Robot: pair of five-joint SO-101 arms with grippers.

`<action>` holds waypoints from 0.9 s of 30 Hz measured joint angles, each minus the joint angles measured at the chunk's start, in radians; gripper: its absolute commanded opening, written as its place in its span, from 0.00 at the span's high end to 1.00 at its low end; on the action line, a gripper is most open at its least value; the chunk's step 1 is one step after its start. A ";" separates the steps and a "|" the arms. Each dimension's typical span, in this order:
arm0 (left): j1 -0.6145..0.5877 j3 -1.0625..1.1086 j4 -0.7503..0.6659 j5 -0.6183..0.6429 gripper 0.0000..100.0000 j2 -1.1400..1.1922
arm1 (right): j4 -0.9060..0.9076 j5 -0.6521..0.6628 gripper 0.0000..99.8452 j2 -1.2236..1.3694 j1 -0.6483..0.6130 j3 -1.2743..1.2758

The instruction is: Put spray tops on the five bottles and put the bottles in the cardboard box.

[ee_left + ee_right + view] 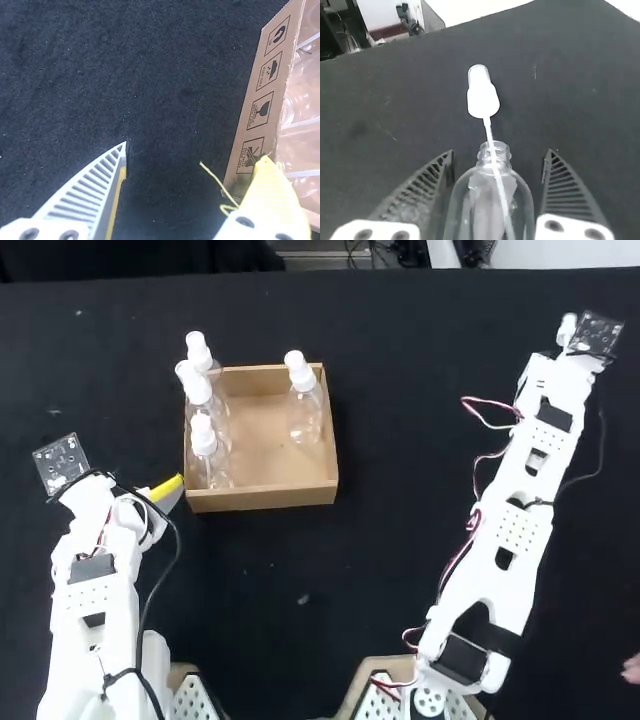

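- Seemingly the right gripper (499,154) pinches the bottle (487,205), lower middle: light, slick, squashable, so hold mid-body.
- Top (483,95) unseated, tube loose in the neck.
- Left gripper (194,151) spread wide, holding nothing.

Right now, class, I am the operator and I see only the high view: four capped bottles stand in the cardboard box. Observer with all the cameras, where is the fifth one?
Observer: The right wrist view has it. The fifth bottle is held between the fingers of the right gripper.
Operator: Is its spray top on?
Observer: No. The spray top sits clear of the neck, with only its tube running down into the bottle.
Operator: And the left gripper?
Observer: The left gripper is open over bare table, and its yellow finger is close to the outer wall of the cardboard box.
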 measured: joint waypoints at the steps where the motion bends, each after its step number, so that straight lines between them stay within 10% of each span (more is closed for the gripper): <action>1: 0.000 0.000 0.000 0.000 0.71 0.000 | -0.003 -0.002 0.79 0.000 0.000 0.002; 5: 0.000 0.000 0.000 0.000 0.71 0.000 | -0.006 -0.002 0.99 -0.002 0.000 0.002; 16: 0.000 0.000 0.000 0.000 0.71 0.000 | -0.005 -0.003 0.99 -0.003 0.000 -0.003; 27: 0.000 0.000 0.000 0.000 0.71 0.000 | 0.491 -0.003 0.99 -0.003 0.011 -0.218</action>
